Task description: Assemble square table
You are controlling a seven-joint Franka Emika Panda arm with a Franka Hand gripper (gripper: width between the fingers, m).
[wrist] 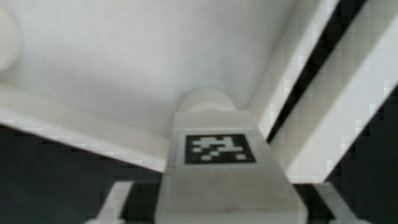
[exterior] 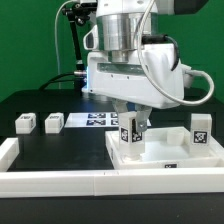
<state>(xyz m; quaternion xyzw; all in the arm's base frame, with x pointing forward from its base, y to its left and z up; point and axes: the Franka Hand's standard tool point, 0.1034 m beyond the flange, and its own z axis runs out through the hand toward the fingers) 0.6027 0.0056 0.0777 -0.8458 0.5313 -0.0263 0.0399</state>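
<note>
The white tray-like tabletop (exterior: 165, 152) lies at the exterior view's right, with a tag on its front edge. One tagged leg block (exterior: 200, 128) stands at its near right corner. My gripper (exterior: 131, 120) is shut on another white tagged leg block (exterior: 131, 131) and holds it upright over the tabletop's left part. In the wrist view the held leg (wrist: 217, 150) fills the middle between my gripper (wrist: 224, 205) fingers (wrist: 119, 200), tag toward the camera, with the tabletop's (wrist: 107, 80) inner face and rim beyond it. Whether the leg touches the tabletop is hidden.
Two loose leg blocks (exterior: 24, 122) (exterior: 53, 122) lie on the black table at the exterior view's left. The marker board (exterior: 92, 120) lies behind the gripper. A long white border rail (exterior: 60, 181) runs along the front. A green wall stands behind.
</note>
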